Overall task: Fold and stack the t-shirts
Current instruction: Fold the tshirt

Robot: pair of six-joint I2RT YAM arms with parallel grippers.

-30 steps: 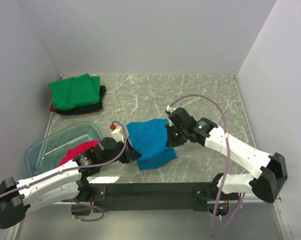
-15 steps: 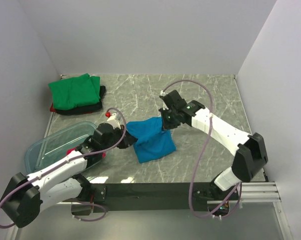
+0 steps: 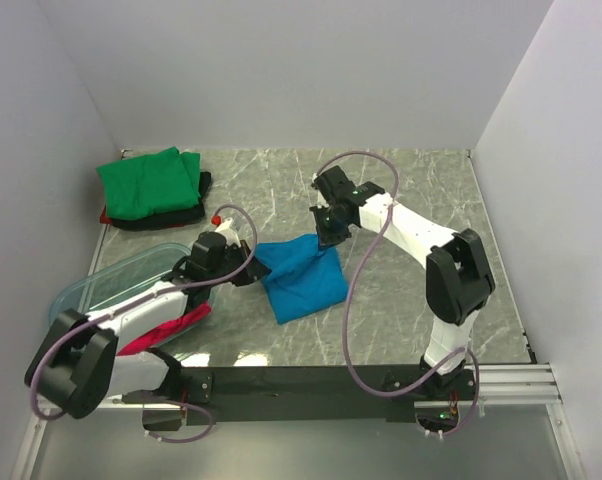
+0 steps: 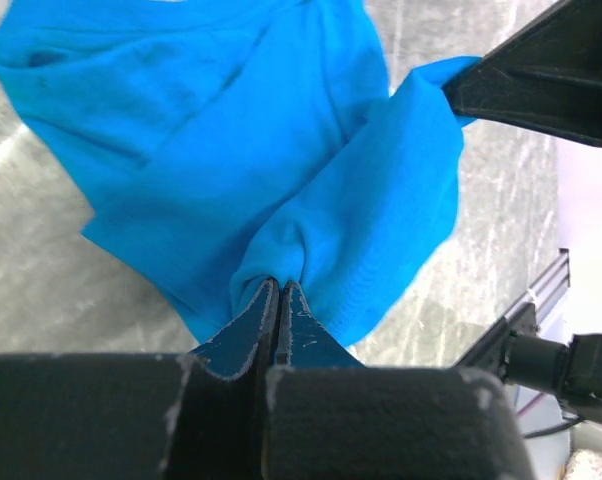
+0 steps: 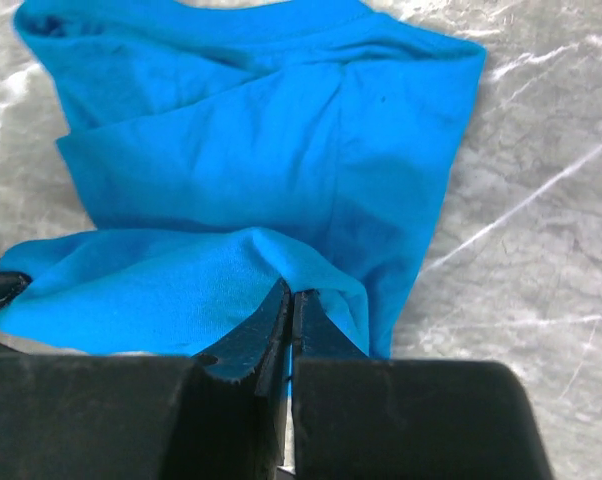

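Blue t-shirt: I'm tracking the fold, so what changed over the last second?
Both arms swung away from their bases. The left gripper and right gripper, each shut on the blue t-shirt, carried its pinched edges toward the back of the table, drawing the cloth over itself. Nothing was released or newly grasped. Unchanged: the green t-shirt on the back-left pile and the magenta-red t-shirt in the clear bin.

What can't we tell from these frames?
- Top view: the stack under the green t-shirt; only a black edge and a bit of red show.
- Top view: the magenta-red t-shirt in the clear bin, mostly covered by the left arm.
- Wrist views: which part of the blue t-shirt the left gripper and right gripper pinch; the cloth bunches.
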